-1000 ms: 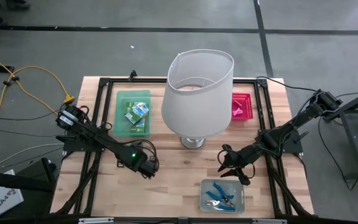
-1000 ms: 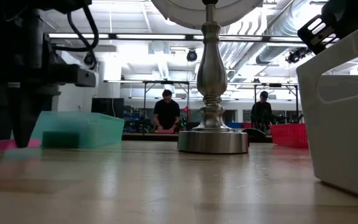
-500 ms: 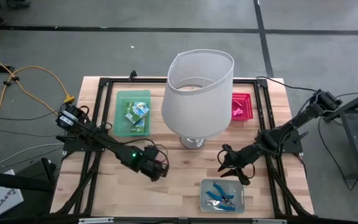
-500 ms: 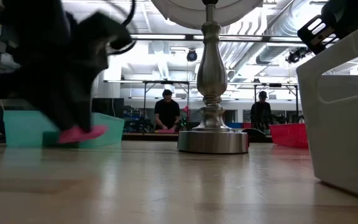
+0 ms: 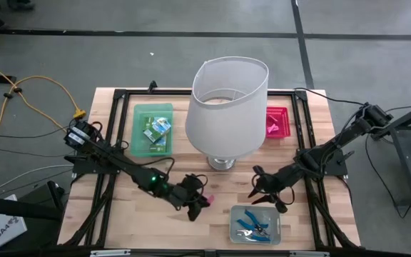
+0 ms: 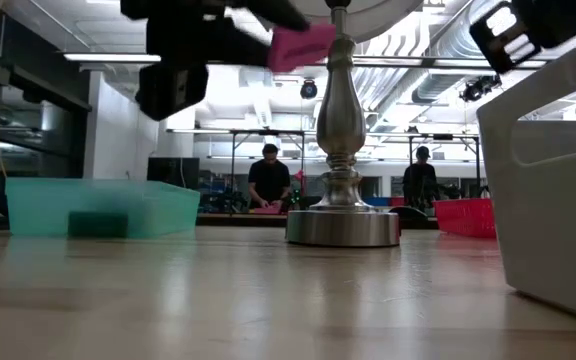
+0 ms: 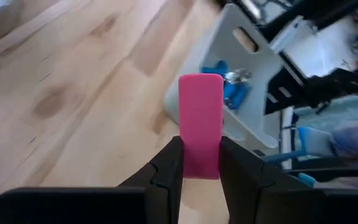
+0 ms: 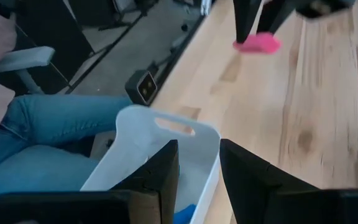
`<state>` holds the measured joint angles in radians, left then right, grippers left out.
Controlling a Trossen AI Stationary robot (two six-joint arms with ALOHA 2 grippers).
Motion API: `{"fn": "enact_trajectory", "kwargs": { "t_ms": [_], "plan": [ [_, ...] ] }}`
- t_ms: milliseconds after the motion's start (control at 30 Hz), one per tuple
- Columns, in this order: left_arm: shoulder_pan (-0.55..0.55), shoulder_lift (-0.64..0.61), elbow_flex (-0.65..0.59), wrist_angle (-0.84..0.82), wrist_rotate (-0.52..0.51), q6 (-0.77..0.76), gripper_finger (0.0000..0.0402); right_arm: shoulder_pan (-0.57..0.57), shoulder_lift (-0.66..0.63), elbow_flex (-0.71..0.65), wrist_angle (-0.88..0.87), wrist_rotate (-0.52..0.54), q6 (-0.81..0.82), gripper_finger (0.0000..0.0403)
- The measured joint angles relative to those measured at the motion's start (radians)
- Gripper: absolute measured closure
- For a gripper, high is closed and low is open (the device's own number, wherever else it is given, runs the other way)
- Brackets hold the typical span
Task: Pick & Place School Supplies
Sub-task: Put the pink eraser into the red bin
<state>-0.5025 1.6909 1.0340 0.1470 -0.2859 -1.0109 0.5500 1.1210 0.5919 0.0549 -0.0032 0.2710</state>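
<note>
From above, a pale wooden tabletop (image 5: 212, 193) sits on grey floor, with a big white lampshade (image 5: 227, 107) at its centre, a green tray (image 5: 140, 146) behind on the left, a red tray (image 5: 285, 118) behind on the right and a clear grey tray (image 5: 237, 230) at the near edge holding blue-handled pliers (image 5: 252, 223). The left pincer (image 5: 204, 203) hangs just left of the grey tray, clamped on a pink eraser (image 5: 207, 198); the right pincer (image 5: 257, 187) waits near the lamp base, fingers apart.

At table height, the eraser (image 6: 301, 45) rides high in the air, in front of the lamp stem (image 6: 339, 120).

In the left wrist view, the fingers (image 7: 166, 168) pinch the eraser's (image 7: 201, 118) lower end, with the grey tray (image 7: 241, 81) ahead.

The right wrist view shows its own fingers (image 8: 160, 171) spread above the grey tray's rim (image 8: 166, 124).

If the eraser belongs with its pink mates in the red tray, I would carry it high and wide around the shade, and release low.
</note>
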Motion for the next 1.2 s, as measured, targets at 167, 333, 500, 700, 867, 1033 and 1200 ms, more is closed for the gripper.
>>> {"fn": "enact_trajectory", "kwargs": {
  "t_ms": [167,333,500,700,867,1033,1200],
  "plan": [
    [-0.015,0.000,0.000,0.014,0.001,0.001,0.0320,0.000,0.029,0.000,0.112,0.004,-0.085,0.0293],
    [-0.027,0.000,0.000,0.022,0.001,0.001,0.0320,0.000,0.141,0.000,0.281,0.003,-0.155,0.0293],
    [-0.046,0.000,0.000,0.046,0.003,0.011,0.0320,-0.010,0.252,0.000,0.455,0.012,-0.213,0.0293],
    [-0.068,0.001,0.000,0.148,0.006,0.085,0.0319,-0.036,0.348,0.040,0.544,0.004,-0.243,0.0293],
    [-0.065,0.005,0.000,0.194,0.006,0.128,0.0319,-0.041,0.412,0.114,0.524,0.003,-0.288,0.0293],
    [-0.064,0.006,0.000,0.198,0.008,0.129,0.0319,-0.049,0.431,0.152,0.500,0.022,-0.321,0.0293],
    [-0.065,0.006,0.000,0.203,0.027,0.132,0.0319,-0.067,0.433,0.154,0.498,0.048,-0.328,0.0293]
  ]
}}
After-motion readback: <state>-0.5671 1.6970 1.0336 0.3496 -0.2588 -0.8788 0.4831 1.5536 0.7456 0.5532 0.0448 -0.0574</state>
